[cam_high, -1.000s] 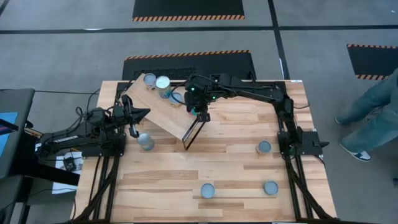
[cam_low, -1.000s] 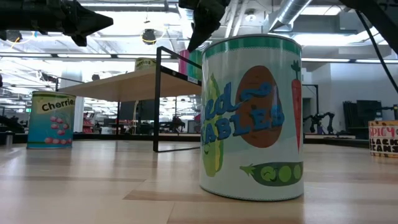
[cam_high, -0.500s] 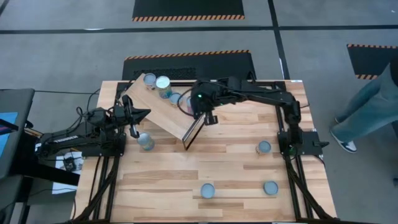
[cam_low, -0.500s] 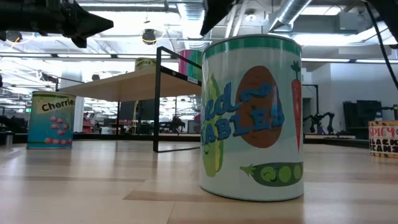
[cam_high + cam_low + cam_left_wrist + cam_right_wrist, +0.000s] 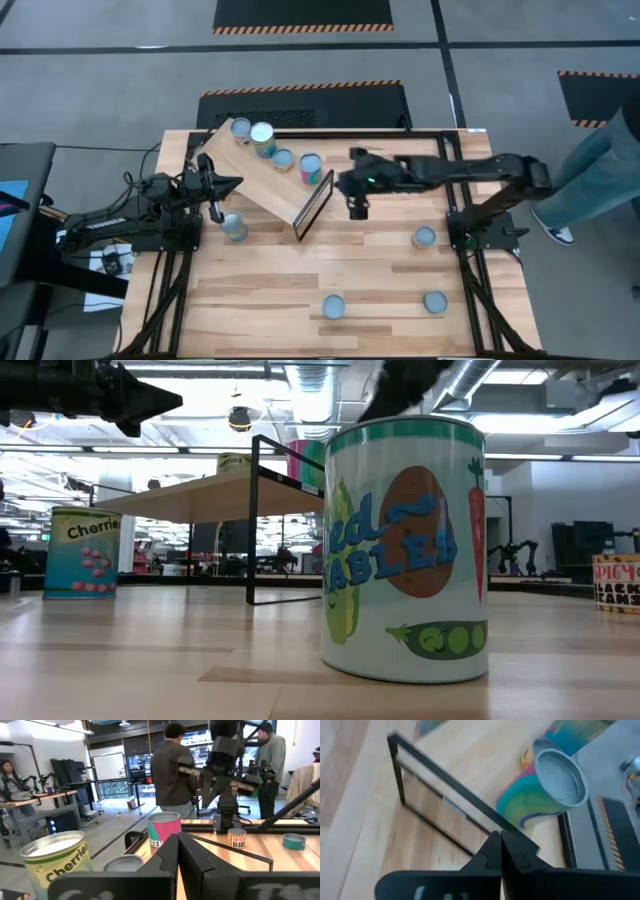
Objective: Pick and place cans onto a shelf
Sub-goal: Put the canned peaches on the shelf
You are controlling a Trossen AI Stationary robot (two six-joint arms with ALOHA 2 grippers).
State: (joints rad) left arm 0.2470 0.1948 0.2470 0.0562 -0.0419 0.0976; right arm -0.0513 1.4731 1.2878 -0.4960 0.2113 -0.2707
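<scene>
pink-labelled can (image 5: 311, 168) stands on slanted wooden shelf (image 5: 262, 178); right hand (image 5: 359, 211), closed empty, beside it.

Count, high view. Cans total: eight.

On the shelf (image 5: 262, 180): four cans in a row — can (image 5: 240, 128), can (image 5: 262, 133), can (image 5: 283, 159), pink-labelled can (image 5: 310, 166).

On the table (image 5: 380, 270): four cans — one (image 5: 234, 227) beside the shelf, one (image 5: 425, 237) at the right side, two near the front edge (image 5: 333, 306) and (image 5: 435, 301).

Shelves: one. Robot arms: two. Persons at the right picture edge: one (image 5: 595, 170), partly cut off.
</scene>
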